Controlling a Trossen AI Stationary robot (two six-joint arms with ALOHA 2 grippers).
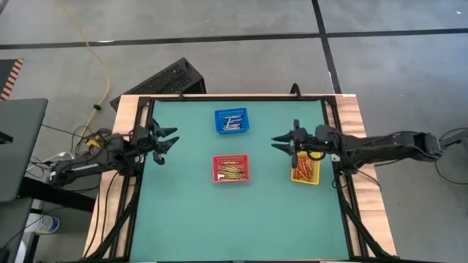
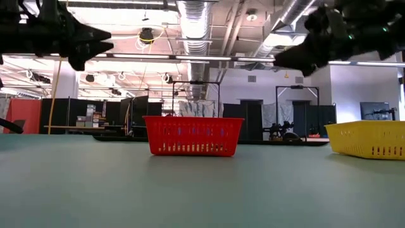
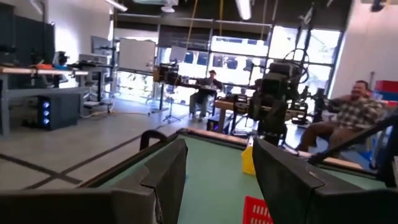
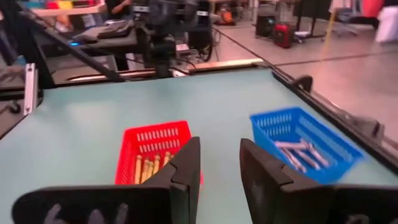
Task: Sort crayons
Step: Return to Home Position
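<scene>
Crayons lie in three mesh baskets on the green table: grey ones in the blue basket [image 1: 231, 120], yellowish ones in the red basket [image 1: 231, 169], orange-red ones in the yellow basket [image 1: 306, 170]. My left gripper [image 1: 172, 141] is open and empty, raised over the table's left side. My right gripper [image 1: 279, 140] is open and empty, raised just left of the yellow basket. The right wrist view shows the red basket [image 4: 152, 151] and the blue basket [image 4: 303, 144] ahead of its fingers.
The table has a raised dark rim [image 1: 234, 98] and wooden side boards. Bare green mat lies along the near half [image 1: 234, 226]. People sit in the room beyond the table [image 3: 348, 115].
</scene>
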